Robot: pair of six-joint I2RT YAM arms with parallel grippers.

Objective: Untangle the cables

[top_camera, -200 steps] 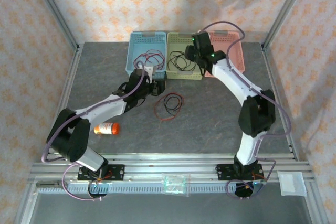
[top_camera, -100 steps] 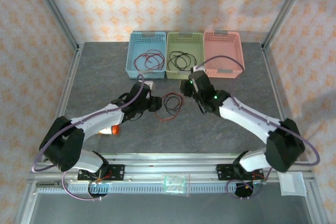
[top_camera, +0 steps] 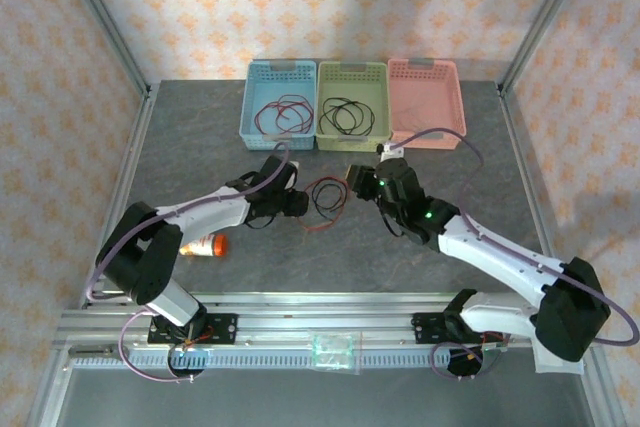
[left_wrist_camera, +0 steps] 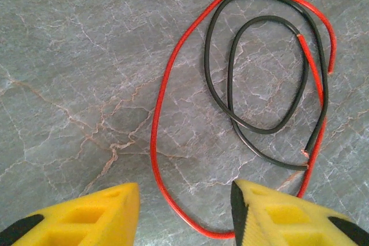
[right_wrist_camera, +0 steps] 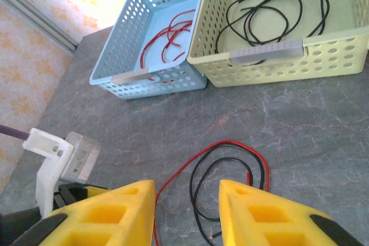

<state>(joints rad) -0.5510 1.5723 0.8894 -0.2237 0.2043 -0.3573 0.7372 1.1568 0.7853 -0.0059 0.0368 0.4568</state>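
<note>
The left gripper (left_wrist_camera: 184, 193) and right gripper (right_wrist_camera: 187, 191) hover half-open and empty on either side of the red cable (left_wrist_camera: 157, 125) and black cable (left_wrist_camera: 229, 84), seemingly interlaced on the table (top_camera: 200, 147), likely placed to draw one colour each toward the blue basket (right_wrist_camera: 124, 44) and green basket (right_wrist_camera: 328, 56).

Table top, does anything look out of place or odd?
Yes: an orange bottle lies tipped on its side near the left arm. A red cable and black cable lie looped together on the table.

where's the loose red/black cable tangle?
Top view: red and black cables lie mid-table, between the left gripper and right gripper, just in front of the green basket.
</note>
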